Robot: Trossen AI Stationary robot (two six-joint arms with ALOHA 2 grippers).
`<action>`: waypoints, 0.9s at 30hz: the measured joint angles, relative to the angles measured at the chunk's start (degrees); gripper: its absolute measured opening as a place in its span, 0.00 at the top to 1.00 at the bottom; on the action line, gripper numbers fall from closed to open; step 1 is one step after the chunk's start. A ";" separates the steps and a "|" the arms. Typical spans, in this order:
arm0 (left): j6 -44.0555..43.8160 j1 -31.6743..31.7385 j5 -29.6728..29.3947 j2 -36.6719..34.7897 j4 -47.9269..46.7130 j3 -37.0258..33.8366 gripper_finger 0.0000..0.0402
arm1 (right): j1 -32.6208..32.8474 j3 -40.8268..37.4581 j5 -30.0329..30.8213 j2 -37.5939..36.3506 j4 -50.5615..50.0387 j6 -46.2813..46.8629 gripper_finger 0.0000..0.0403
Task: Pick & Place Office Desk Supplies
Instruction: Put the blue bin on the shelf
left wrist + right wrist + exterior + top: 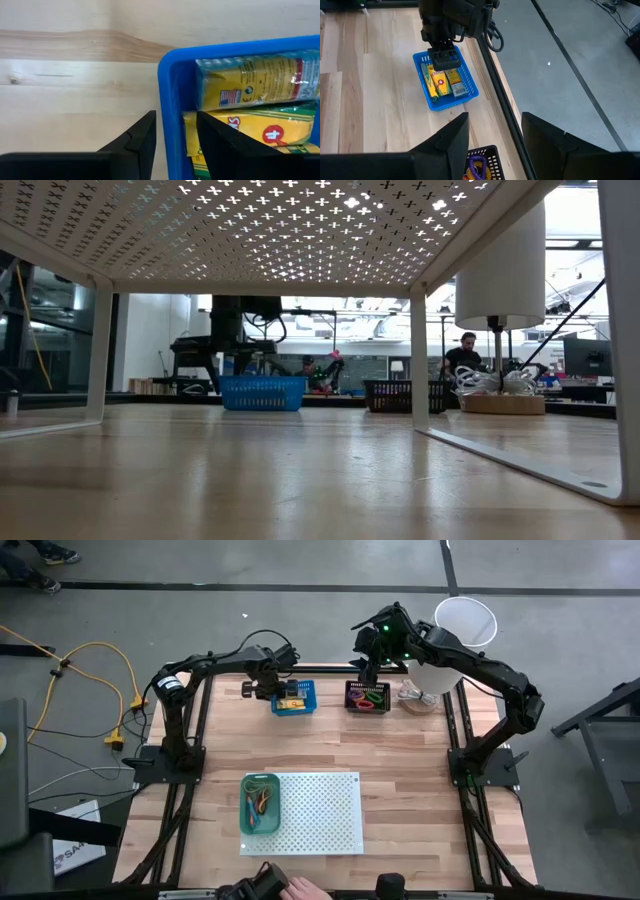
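Note:
Yellow packets lie in a small blue bin at the table's far side. My left gripper points down over the bin's left wall, open. One finger stands outside the wall and the other inside, over a packet, with a gap showing on both sides of the wall. My right gripper hangs open, tilted down, above a black bin that holds bright loops. The right wrist view also shows the left gripper over the blue bin.
A white perforated board stands at the near middle with a green bin of bands on its left part. A white lamp on a round base stands right of the black bin. A person's hand shows at the near edge.

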 joint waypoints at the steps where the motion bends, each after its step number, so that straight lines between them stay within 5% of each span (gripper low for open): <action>1: -0.01 0.00 -0.32 0.00 -0.02 0.00 0.67 | 0.00 0.00 0.00 0.00 0.00 0.02 0.58; 8: -0.11 0.00 -1.01 0.00 0.00 0.00 0.69 | 0.01 0.00 0.00 0.00 0.00 0.01 0.58; 27: -1.95 -0.15 -1.04 -0.02 0.20 0.02 0.98 | 0.00 0.00 0.00 0.00 0.00 0.01 0.58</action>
